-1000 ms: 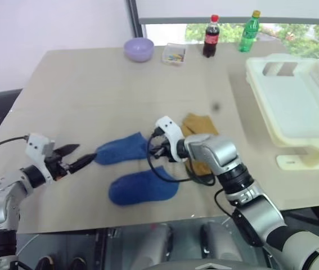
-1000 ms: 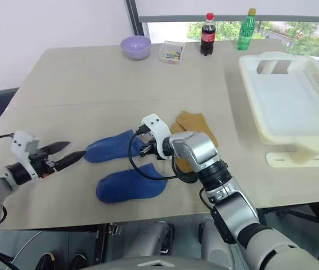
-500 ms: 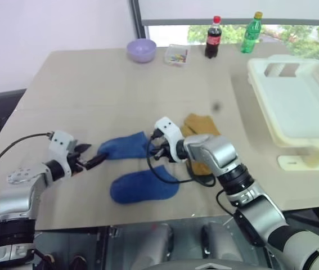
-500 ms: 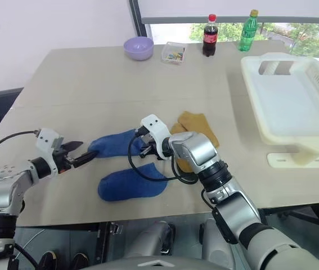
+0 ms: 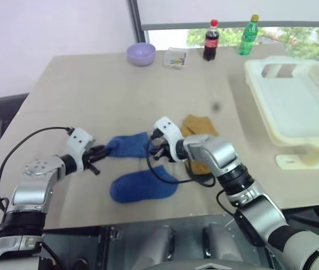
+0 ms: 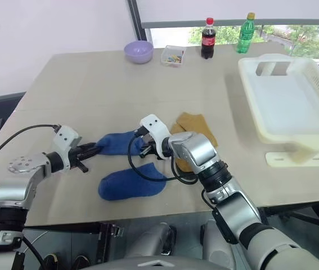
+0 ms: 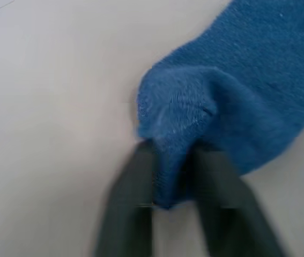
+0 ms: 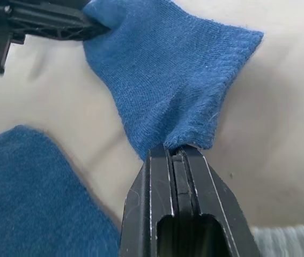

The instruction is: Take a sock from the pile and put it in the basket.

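Near the table's middle, I have the upper blue sock (image 6: pixel 120 143) lying flat, pinched at both ends: my left gripper (image 6: pixel 89 150) is clamped on its toe end, my right gripper (image 6: pixel 148 147) clenched on the other end. It's soft, light knit that bunches between the fingers (image 7: pixel 133 193), so an edge grip should hold. Both arms reach in low, angled toward each other. A second blue sock (image 6: pixel 131 183) lies just in front, a mustard one (image 6: pixel 196 126) behind my right wrist; the basket (image 6: pixel 288 107) sits well apart to the right.

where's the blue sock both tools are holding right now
In the left eye view the blue sock lies on the table's near middle, stretched between the left tool and right tool, just behind a second blue sock.
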